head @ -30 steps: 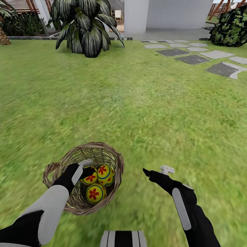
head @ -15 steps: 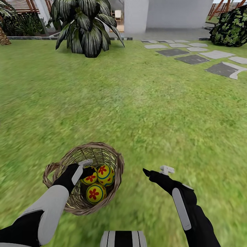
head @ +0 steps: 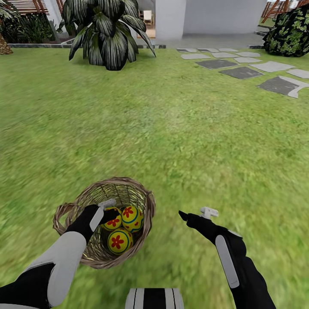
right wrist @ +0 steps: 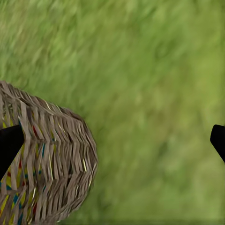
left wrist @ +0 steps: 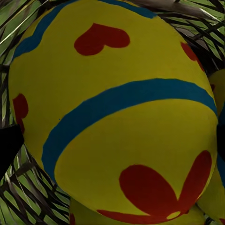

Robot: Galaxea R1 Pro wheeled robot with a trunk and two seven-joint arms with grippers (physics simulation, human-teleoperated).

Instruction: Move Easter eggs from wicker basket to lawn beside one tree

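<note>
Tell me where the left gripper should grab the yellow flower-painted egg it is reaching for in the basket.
Across the round middle of the yellow flower-painted egg, coming down through the open top of the wicker basket; its walls block the sides. The left gripper is already inside, probably well placed.

Smooth painted eggs [head: 120, 225]; rough woven wicker basket [head: 141, 195]; mottled lawn [head: 171, 128].

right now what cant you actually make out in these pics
- Left gripper: in the head view the arm's black wrist hides the fingertips inside the wicker basket; whether it is shut on an egg cannot be told.
- Egg in the left wrist view: so close that its edges are cut off.
- Basket floor: hidden under the three Easter eggs.
- Leafy plant: top cut off by the picture's edge.
</note>
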